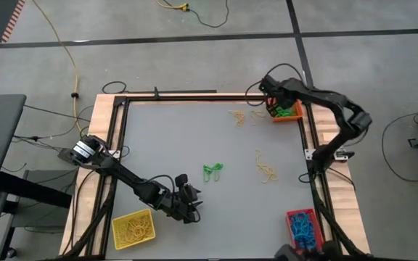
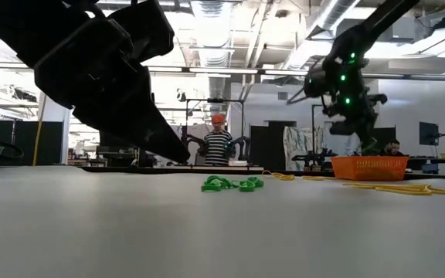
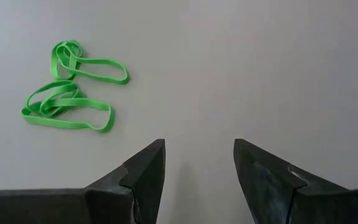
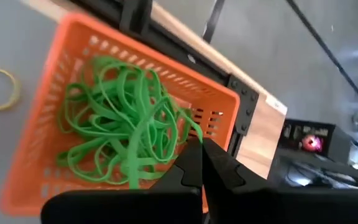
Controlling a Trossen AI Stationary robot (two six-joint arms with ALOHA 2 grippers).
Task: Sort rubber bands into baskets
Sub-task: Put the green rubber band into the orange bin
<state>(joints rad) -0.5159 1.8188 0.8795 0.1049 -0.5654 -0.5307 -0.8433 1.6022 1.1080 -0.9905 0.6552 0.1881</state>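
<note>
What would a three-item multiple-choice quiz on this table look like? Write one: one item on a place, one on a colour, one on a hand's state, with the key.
1. Where is the right hand?
A. Over the orange basket
B. Over the yellow basket
C. Over the red basket

2. What colour are the bands in the orange basket?
A. Blue
B. Yellow
C. Green

3. How does the left hand stand?
A. Shut on a green band
B. Open, holding nothing
C. Shut, empty

Key:
1. A: in the high view the right arm ends over that corner basket, and its wrist view looks straight down into it.
2. C: the green rubber bands in the basket show in the right wrist view.
3. B: its fingers stand apart over bare table, with the loose green bands lying beyond them.
</note>
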